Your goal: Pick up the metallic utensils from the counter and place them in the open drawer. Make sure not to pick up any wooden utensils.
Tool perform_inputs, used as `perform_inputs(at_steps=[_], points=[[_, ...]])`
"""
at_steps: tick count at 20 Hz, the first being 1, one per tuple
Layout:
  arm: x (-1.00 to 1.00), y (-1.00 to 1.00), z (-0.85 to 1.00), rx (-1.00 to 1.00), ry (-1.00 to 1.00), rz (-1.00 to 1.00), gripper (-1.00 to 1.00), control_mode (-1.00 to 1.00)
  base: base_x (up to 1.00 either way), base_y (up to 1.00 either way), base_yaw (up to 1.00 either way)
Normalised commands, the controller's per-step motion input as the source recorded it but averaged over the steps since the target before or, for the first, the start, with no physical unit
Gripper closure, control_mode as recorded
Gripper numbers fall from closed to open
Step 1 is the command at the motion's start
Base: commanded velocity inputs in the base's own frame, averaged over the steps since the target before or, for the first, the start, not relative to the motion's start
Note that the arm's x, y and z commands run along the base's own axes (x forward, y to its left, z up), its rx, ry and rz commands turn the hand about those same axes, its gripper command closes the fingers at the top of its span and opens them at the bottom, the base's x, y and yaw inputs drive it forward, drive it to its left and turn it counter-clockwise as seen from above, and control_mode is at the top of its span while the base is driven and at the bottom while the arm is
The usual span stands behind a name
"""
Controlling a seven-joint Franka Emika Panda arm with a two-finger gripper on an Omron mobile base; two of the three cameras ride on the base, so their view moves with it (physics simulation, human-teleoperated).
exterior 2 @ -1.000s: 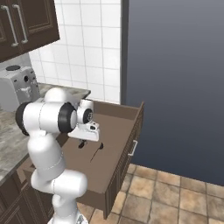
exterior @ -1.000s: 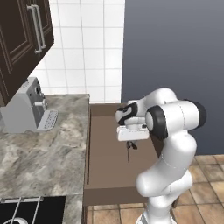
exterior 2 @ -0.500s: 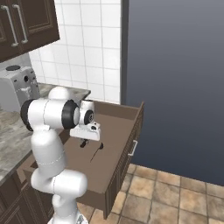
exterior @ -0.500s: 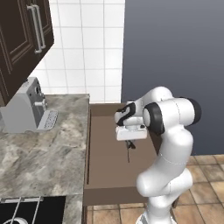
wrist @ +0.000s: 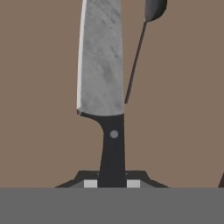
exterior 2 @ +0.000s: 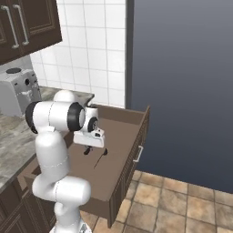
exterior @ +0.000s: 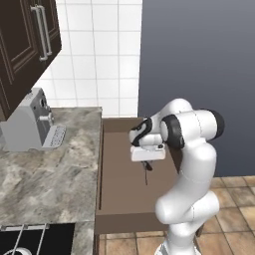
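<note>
Knife (wrist: pixel 101 65), one of your metallic utensils, sits clamped by its black riveted handle between the finger tips at the bottom of the hand view, its wide grey blade reaching up the picture over the plain brown floor of the drawer (exterior: pixel 117 199). Your gripper (exterior: pixel 146 165) has its jaws drawn nearly together on that handle, so you have a firm pinch on it, and the pincer hangs low over the drawer's middle. Just beside the blade, on its right in the hand view, you can see the small metal spoon (wrist: pixel 142 48) lying on the drawer floor, round bowl at the top, slim handle slanting down toward the blade's heel. From the right base view you see the gripper (exterior 2: pixel 95 150) pointing down with a thin dark line (exterior 2: pixel 98 161) on the wood below it. Around the open drawer, the veined stone counter (exterior: pixel 45 179) runs off to your left, carrying a grey coffee machine (exterior: pixel 31 121) near the tiled wall (exterior: pixel 99 55), with dark cabinets (exterior: pixel 25 45) above. A silver bar handle (exterior 2: pixel 138 154) shows on the drawer front.
</note>
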Motion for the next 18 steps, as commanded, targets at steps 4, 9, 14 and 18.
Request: perform_inputs(at_steps=[4,9,14,18], points=[[0.01,0.18,-0.54,0.00,0.05,-0.04,1.00,-1.00,0.00,0.00,0.00],[0.17,0.07,-0.41,-0.01,0.02,-0.06,1.00,-1.00,0.00,0.00,0.00],[0.22,0.00,-0.42,-0.01,0.01,-0.06,1.00,-1.00,0.00,0.00,0.00],[0.22,0.00,-0.47,-0.02,0.03,-0.06,1.00,-1.00,0.00,0.00,0.00]])
